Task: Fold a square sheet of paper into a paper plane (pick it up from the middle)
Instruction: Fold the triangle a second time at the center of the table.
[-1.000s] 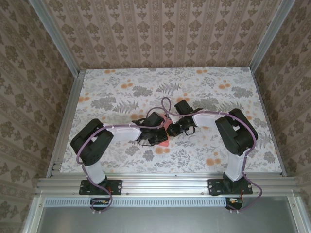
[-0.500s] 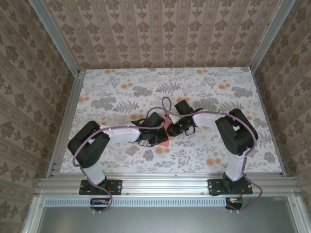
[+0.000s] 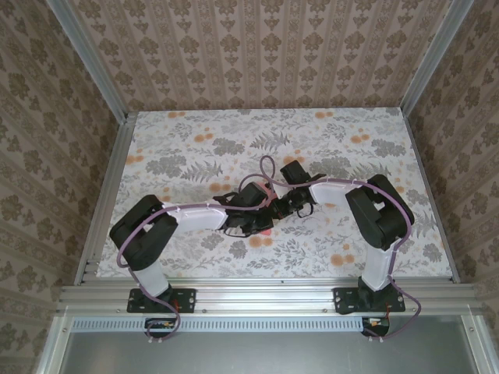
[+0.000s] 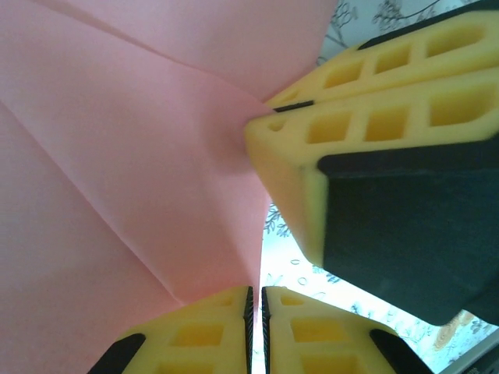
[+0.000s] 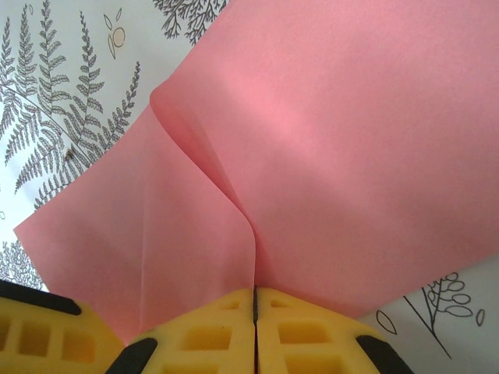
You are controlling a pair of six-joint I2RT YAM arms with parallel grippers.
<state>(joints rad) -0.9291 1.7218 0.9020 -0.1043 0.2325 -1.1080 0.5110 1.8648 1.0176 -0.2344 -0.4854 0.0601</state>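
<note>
The salmon-pink sheet of paper (image 4: 117, 156) is creased and held up between both grippers at the table's middle. In the top view a small pink bit (image 3: 267, 227) peeks out under them. My left gripper (image 4: 256, 305) is slightly open at the sheet's lower edge, the paper running into the thin slit between its yellow pads. My right gripper (image 5: 255, 294) is shut on a raised fold (image 5: 234, 195) of the sheet. In the left wrist view the right gripper's fingers (image 4: 351, 125) pinch the paper at the upper right. Whether it forms a paper plane is hidden by the grippers.
The floral tablecloth (image 3: 187, 156) covers the table, with patterned walls on three sides and metal rails (image 3: 265, 294) at the near edge. Both arms (image 3: 195, 214) bend inward and meet at the centre. A purple cable (image 3: 265, 167) loops above the grippers.
The left gripper has shifted a little right, toward the right gripper, and now covers more of the pink sheet. The right arm has stayed still.
</note>
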